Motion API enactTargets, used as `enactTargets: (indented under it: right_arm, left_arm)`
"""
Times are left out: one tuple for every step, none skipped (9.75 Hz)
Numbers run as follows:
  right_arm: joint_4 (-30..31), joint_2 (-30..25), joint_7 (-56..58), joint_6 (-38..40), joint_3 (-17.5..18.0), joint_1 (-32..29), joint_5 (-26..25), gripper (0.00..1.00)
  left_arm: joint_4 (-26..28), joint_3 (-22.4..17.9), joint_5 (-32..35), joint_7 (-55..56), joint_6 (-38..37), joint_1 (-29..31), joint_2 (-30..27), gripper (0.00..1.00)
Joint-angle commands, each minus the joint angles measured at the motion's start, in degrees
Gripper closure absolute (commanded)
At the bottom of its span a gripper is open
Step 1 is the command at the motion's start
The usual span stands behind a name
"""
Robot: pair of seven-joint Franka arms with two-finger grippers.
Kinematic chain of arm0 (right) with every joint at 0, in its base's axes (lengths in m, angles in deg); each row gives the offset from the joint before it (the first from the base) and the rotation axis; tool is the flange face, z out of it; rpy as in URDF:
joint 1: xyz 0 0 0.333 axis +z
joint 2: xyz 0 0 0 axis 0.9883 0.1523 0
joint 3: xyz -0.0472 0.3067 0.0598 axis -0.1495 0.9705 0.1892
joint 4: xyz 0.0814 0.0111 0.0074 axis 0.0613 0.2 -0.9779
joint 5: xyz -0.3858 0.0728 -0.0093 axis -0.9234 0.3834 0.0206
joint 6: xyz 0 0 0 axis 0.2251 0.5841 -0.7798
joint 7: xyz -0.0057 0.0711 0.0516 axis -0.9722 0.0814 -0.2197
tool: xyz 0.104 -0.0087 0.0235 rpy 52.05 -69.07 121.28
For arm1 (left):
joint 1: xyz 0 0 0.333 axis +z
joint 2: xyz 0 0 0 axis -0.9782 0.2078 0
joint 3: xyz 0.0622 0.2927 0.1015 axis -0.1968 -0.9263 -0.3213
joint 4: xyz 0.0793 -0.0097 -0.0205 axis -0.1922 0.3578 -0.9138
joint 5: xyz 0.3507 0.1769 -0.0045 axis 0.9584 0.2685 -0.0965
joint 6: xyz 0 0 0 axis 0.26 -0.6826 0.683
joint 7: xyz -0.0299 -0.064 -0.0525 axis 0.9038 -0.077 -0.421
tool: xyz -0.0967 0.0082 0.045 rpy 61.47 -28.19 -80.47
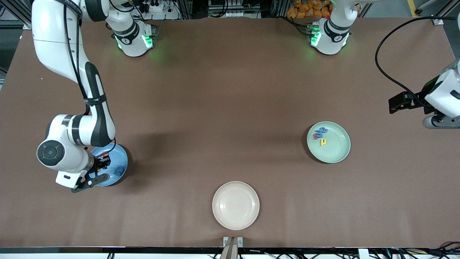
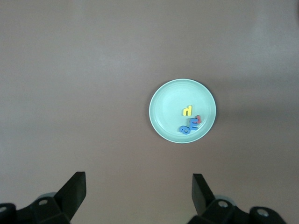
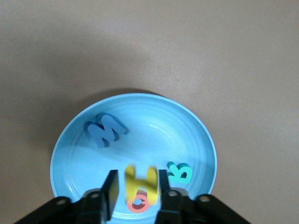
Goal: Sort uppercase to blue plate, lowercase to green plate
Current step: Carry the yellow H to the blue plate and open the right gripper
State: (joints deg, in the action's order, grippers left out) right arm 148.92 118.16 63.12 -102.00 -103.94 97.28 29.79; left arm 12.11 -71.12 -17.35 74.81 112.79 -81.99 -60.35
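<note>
My right gripper hangs low over the blue plate, which lies toward the right arm's end of the table. Its jaws stand a little apart around the yellow H, which is blurred, with a gap on one side. The red Q lies under the H; the blue W and green R lie in the same plate. The green plate holds the lowercase letters: yellow, blue, red. My left gripper waits open and empty, high beside the green plate.
An empty beige plate sits near the front camera's edge, midway along the table. A black cable loops over the table at the left arm's end. The right arm's wrist hangs over the table next to the blue plate.
</note>
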Motion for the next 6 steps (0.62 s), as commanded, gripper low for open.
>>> enactTargets:
  right_arm:
    - [3.57,-5.30,-0.72,0.06,2.45,-2.05,0.71,0.00]
    - [4.71,-7.92,-4.39,0.50,5.59,-3.97,0.62,0.00]
    - [5.94,-10.82,-7.03,2.24,8.49,-5.82,0.36,0.00]
    - [7.43,-13.98,-9.50,3.22,9.04,-6.19,0.27,0.00]
    - [9.01,-17.23,-11.26,4.44,9.66,-6.54,0.27,0.00]
    - [11.20,-21.01,-12.41,4.80,12.45,-9.15,0.27,0.00]
  left_arm:
    - [-1.14,-0.07,1.68,0.89,-1.43,-1.38,-0.01,0.00]
    - [-1.14,-0.24,1.24,0.81,-1.43,-1.21,-0.18,0.00]
    - [-1.14,-0.33,1.07,0.63,-1.43,-0.68,-0.10,0.00]
    - [-1.14,-0.50,1.06,0.20,-1.43,-0.33,-0.10,0.00]
    - [-1.14,-0.59,1.06,0.10,-1.43,-0.32,-0.10,0.00]
    - [-1.14,-0.59,0.98,0.10,-1.43,0.02,-0.10,0.00]
